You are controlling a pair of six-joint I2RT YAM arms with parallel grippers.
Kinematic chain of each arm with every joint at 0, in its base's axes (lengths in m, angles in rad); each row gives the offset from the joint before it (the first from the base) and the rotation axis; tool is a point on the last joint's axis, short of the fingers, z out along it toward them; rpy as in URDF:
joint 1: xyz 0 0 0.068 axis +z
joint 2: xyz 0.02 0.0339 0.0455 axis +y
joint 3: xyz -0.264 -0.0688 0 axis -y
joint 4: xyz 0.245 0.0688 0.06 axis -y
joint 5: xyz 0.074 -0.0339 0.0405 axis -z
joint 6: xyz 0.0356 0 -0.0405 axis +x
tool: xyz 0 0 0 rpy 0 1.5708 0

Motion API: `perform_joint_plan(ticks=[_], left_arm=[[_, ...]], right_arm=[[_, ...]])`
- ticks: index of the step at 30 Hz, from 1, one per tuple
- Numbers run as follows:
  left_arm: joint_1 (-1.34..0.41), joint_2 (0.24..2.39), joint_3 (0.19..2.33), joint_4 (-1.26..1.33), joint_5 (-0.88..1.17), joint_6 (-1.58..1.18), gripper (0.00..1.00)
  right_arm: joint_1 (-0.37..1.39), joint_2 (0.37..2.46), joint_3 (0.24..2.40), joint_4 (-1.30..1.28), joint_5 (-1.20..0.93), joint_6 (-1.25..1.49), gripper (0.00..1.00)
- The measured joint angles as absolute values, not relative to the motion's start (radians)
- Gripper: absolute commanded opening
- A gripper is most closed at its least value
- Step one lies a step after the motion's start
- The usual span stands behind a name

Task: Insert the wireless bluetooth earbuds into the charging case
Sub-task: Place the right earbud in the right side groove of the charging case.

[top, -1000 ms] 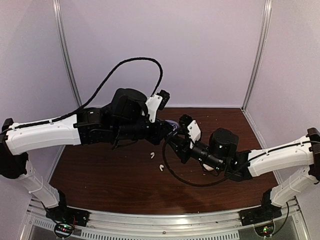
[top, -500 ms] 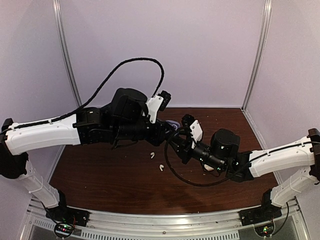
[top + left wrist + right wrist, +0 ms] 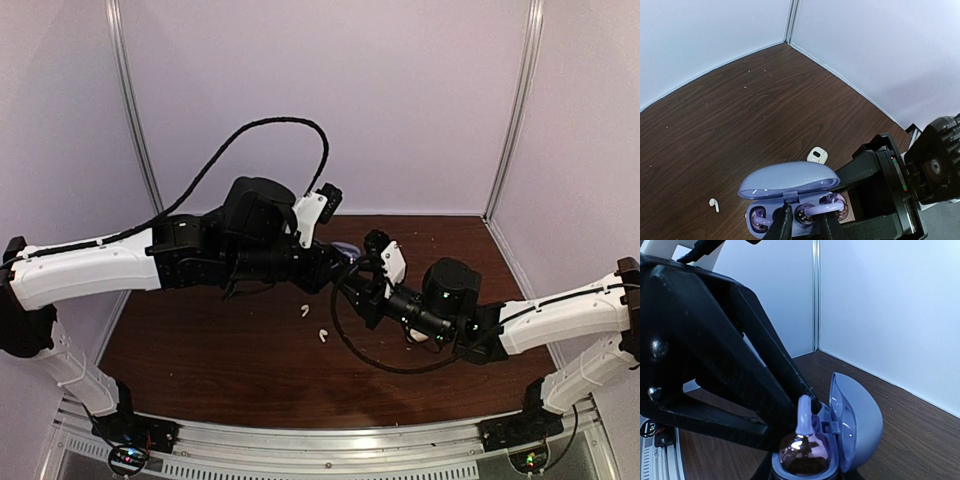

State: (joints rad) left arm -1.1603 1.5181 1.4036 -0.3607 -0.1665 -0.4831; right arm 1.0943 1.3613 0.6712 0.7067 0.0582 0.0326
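Two white earbuds [image 3: 304, 311] lie loose on the desk [image 3: 200, 340] near the meeting arms, and a small white case [image 3: 817, 155] sits under the right arm, to the right of the open purple charging case [image 3: 787, 182], which the wrists nearly hide from above. The right fingers [image 3: 860, 169] are clamped on the charging case, with two purple earbuds [image 3: 758, 218] in its wells. The left fingers [image 3: 783, 222], slightly apart and holding nothing, point at those wells, both arms stretched inward.

A robotics laboratory test cell is showing here: plain white panels [image 3: 400, 100] and aluminium uprights [image 3: 513, 110] are enclosing a wood-grain table [image 3: 200, 350], and a metal mounting rail [image 3: 330, 445] is running along its near edge.
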Motion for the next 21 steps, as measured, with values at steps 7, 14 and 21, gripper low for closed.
perform_joint_plan(ticks=[7, 14, 21], left_arm=[[-1.161, 1.519, 1.414, -0.379, -0.178, -0.485, 0.18], [-1.160, 1.523, 1.419, -0.386, -0.173, -0.479, 0.24], [-1.162, 1.522, 1.419, -0.395, -0.165, -0.476, 0.29]], right_arm=[[1.092, 1.361, 0.669, 0.711, 0.040, 0.035, 0.00], [1.092, 1.361, 0.669, 0.707, 0.034, 0.049, 0.00], [1.082, 1.361, 0.668, 0.704, 0.027, 0.057, 0.00]])
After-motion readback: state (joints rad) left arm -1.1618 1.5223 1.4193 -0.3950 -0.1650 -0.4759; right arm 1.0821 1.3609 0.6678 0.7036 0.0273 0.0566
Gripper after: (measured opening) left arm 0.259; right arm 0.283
